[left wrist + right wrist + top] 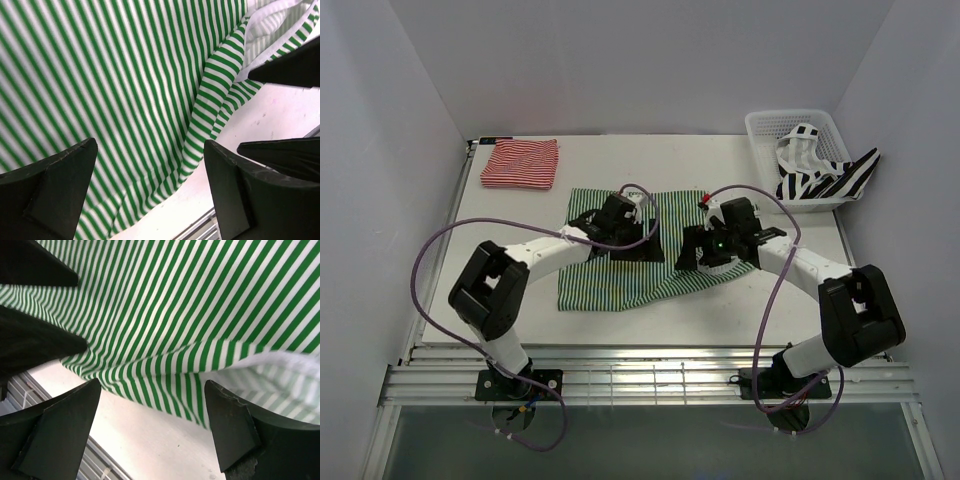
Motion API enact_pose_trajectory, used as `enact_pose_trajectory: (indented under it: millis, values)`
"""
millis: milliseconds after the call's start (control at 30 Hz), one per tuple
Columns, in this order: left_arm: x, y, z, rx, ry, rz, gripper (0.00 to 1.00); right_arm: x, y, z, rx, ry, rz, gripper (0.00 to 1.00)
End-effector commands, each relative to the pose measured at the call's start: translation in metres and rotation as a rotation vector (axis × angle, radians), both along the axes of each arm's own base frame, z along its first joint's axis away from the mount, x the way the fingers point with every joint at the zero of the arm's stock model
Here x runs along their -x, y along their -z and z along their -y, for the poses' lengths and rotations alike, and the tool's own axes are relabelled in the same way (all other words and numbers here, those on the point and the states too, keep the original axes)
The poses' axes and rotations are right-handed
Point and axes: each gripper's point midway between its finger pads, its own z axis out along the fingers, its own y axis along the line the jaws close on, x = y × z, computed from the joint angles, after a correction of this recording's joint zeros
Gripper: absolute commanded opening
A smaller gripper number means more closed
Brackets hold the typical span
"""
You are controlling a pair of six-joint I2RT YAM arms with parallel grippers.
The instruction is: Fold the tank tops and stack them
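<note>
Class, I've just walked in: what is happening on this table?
Two robot arms hover over a thin green-and-white striped cloth tank top spread on the white table. The left gripper and the right gripper are both open close over it, gripping nothing. A red-and-white striped top lies folded at the far left; a broad black-and-white striped top sits in the white plastic lattice basket, far right.

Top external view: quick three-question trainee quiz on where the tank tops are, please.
1. True or false: the red-and-white top lies folded on the table's far left.
2. Where is the black-and-white top? A in the basket; B flat on the table; C in a pincer.
3. Fill in: the left pincer and right pincer are both ___ over the green-and-white top.
Key: 1 true; 2 A; 3 open.
</note>
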Motion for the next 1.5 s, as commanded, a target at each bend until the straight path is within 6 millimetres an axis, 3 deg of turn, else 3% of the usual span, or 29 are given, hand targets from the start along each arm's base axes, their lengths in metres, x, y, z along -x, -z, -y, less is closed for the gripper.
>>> enact_pose_trajectory:
  millis: [0, 67, 200, 267, 367, 400, 433, 633, 867, 1000, 1067, 1233, 1467]
  values:
    - [-0.008, -0.027, -0.030, -0.017, -0.106, 0.071, 0.98, 0.014, 0.002, 0.006, 0.031, 0.045, -0.010, 0.90]
    - [-0.011, -0.029, -0.049, -0.038, -0.181, 0.088, 0.98, 0.020, 0.003, 0.012, 0.053, 0.062, -0.005, 0.90]
    - [0.001, -0.002, -0.092, -0.108, -0.320, 0.014, 0.98, 0.032, 0.010, 0.004, 0.055, 0.023, -0.019, 0.90]
    - [0.001, 0.001, -0.106, -0.103, -0.373, -0.011, 0.98, 0.034, 0.017, -0.005, 0.063, -0.006, -0.033, 0.90]
    - [0.004, -0.003, -0.123, -0.115, -0.428, 0.015, 0.98, 0.021, 0.018, -0.021, 0.058, -0.034, -0.011, 0.90]
    - [0.006, -0.009, -0.126, -0.108, -0.435, 0.031, 0.98, 0.010, 0.009, -0.029, 0.041, -0.038, 0.020, 0.90]
    - [0.008, -0.009, -0.129, -0.115, -0.441, 0.035, 0.98, 0.005, 0.016, -0.034, 0.050, -0.043, 0.005, 0.90]
    - [0.018, -0.009, -0.136, -0.116, -0.458, 0.025, 0.98, -0.042, 0.003, -0.067, 0.097, -0.040, 0.067, 0.90]
    - [0.027, 0.008, -0.136, -0.128, -0.451, -0.024, 0.98, -0.070, 0.022, -0.069, 0.226, -0.016, 0.044, 0.90]
    - [0.025, 0.015, -0.137, -0.148, -0.455, -0.031, 0.98, -0.068, 0.027, -0.069, 0.240, -0.035, 0.025, 0.90]
    - [0.024, 0.016, -0.136, -0.148, -0.454, -0.033, 0.98, -0.066, 0.015, -0.067, 0.224, -0.030, 0.055, 0.90]
    - [0.023, 0.029, -0.133, -0.146, -0.441, -0.049, 0.98, -0.053, -0.005, -0.049, 0.237, -0.015, 0.110, 0.90]
    - [0.026, 0.044, -0.131, -0.151, -0.434, -0.075, 0.98, -0.039, -0.007, -0.027, 0.264, 0.024, 0.117, 0.90]
